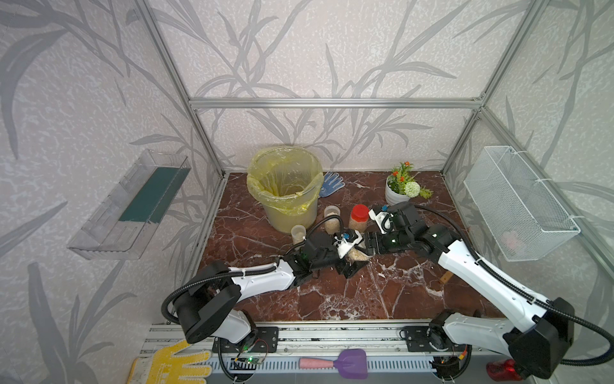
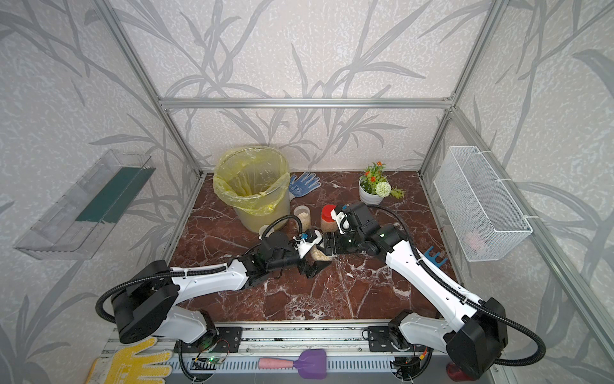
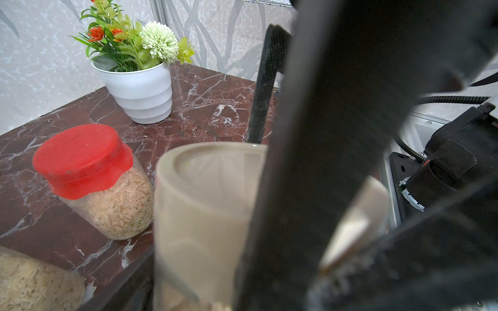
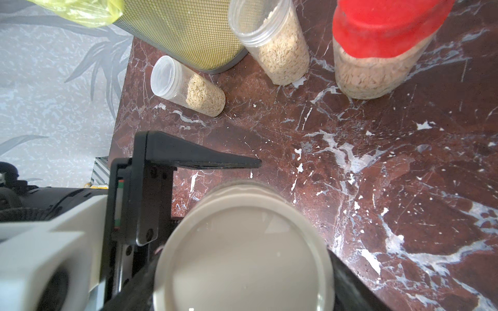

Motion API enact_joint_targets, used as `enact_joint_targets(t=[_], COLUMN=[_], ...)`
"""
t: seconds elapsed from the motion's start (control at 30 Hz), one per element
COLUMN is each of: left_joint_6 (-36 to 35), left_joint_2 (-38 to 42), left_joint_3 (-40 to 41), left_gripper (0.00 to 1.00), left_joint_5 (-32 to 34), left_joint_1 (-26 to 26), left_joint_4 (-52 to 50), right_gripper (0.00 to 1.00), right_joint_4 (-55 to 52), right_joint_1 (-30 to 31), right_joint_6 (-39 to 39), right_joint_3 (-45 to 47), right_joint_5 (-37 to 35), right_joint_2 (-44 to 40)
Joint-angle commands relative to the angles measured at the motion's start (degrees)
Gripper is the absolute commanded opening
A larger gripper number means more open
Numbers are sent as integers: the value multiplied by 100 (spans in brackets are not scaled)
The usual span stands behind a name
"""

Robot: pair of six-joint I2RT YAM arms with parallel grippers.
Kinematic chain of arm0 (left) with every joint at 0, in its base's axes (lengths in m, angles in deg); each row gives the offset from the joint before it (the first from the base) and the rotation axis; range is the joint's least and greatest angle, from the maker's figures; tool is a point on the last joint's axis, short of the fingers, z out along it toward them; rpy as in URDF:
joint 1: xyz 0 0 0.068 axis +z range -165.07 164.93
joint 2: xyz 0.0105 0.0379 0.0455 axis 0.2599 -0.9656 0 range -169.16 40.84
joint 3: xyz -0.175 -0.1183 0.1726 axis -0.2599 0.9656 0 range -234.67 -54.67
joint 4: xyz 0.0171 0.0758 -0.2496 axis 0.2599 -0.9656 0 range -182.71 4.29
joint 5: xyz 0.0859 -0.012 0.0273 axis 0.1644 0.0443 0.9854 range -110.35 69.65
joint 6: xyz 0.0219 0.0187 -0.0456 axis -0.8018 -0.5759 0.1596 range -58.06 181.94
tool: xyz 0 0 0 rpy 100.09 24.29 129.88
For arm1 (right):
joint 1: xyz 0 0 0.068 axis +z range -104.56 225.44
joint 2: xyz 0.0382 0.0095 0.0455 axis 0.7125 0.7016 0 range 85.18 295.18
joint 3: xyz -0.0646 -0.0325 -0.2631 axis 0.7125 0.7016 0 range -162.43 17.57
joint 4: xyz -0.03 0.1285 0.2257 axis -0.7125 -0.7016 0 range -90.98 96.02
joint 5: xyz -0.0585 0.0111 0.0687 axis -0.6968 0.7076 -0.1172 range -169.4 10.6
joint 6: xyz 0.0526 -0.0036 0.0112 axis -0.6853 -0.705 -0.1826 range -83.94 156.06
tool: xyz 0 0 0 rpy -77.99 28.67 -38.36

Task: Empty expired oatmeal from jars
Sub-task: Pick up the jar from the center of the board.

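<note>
Mid-desk (image 1: 332, 292), between both arms: squat jar (image 1: 357, 255), oatmeal (image 2: 319, 255) inside, beige lid (image 4: 242, 255) on. Long axis reads near-vertical, lid up. Jar is lifted clear of the desk.

Right pincer (image 1: 365, 245) reaches in from robot's right, jaws hugging 2 opp. sides of lid; reads as a grip on it. Left pincer (image 1: 353, 266) comes from robot's left, lower, at body level. Jaws wide, not clamped: its finger (image 4: 204, 161) runs alongside jar w/ a strip of desk showing between.

Both arms approx. equally near. Judgement: lid removal turns on left closing across body, square to axis, so right can twist.

Bucket (image 1: 292, 216) well apart, back-left.
</note>
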Motion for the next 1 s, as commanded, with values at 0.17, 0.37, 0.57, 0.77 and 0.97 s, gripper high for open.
enact_joint_targets(t=[0.17,0.37,0.57,0.77,0.97], left_joint_6=[-22,1,-2,8,26], left_joint_2=[-87,-119,-81,-63,-92], left_joint_3=[-139,-173,-139,-160,-180], left_gripper=[95,95,96,95,97], left_joint_5=[81,13,58,50,10], left_joint_1=[-5,-8,-6,-15,-30], left_joint_4=[-148,-209,-211,-174,-138], right_gripper=[35,35,35,34,34], right_joint_4=[304,374,428,452,462], right_joint_1=[21,20,19,23,22], right_joint_6=[-34,-83,-122,-139,-147], right_joint_3=[-79,-61,-48,-22,-18], right_joint_5=[377,477,532,630,684], right_joint_2=[-214,-233,-266,-265,-285])
